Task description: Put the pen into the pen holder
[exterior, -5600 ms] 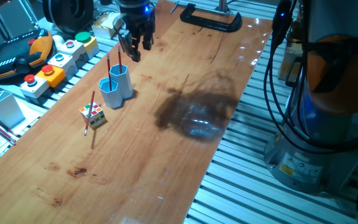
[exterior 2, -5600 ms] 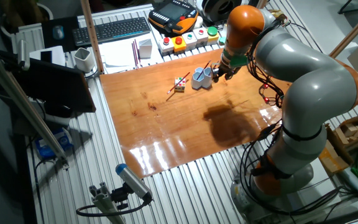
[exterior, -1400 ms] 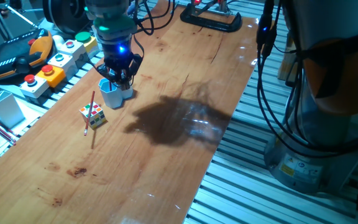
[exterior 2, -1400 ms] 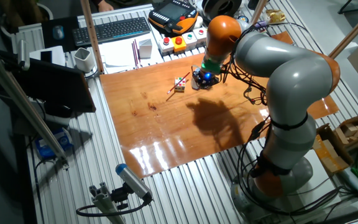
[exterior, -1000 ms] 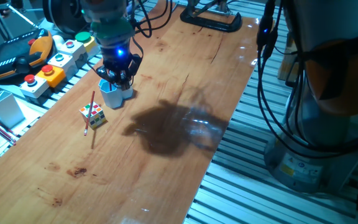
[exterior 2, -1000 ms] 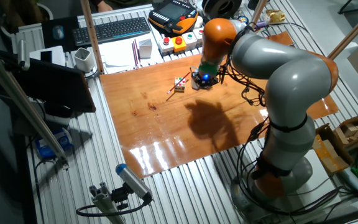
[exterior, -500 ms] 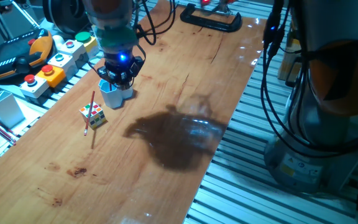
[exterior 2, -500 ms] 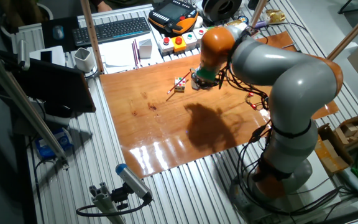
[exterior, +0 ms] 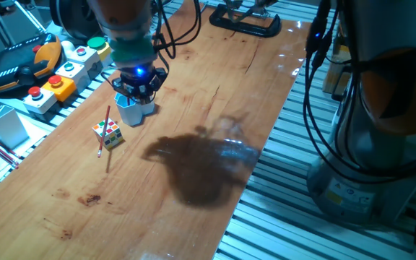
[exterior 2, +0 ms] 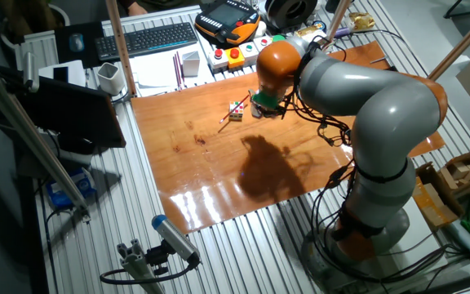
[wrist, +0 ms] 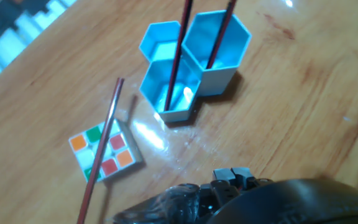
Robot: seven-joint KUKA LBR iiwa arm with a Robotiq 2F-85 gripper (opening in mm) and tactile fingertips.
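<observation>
The light-blue pen holder stands on the wooden table; it also shows in one fixed view. Two thin red pens stand in it: one in a lower tube, one in the taller tube. Another red pen lies slanted across a small colour cube, left of the holder. My gripper hangs beside the holder, clear of the pens; it also shows in the other fixed view. Its fingertips are closed together.
Button boxes and an orange pendant line the table's left edge. A white box stands off the table's left. A black clamp sits at the far end. The arm's shadow falls mid-table.
The gripper has moved down and across to beside the holder, shifting its shadow towards the near edge. The pens, cube and holder have not moved.
</observation>
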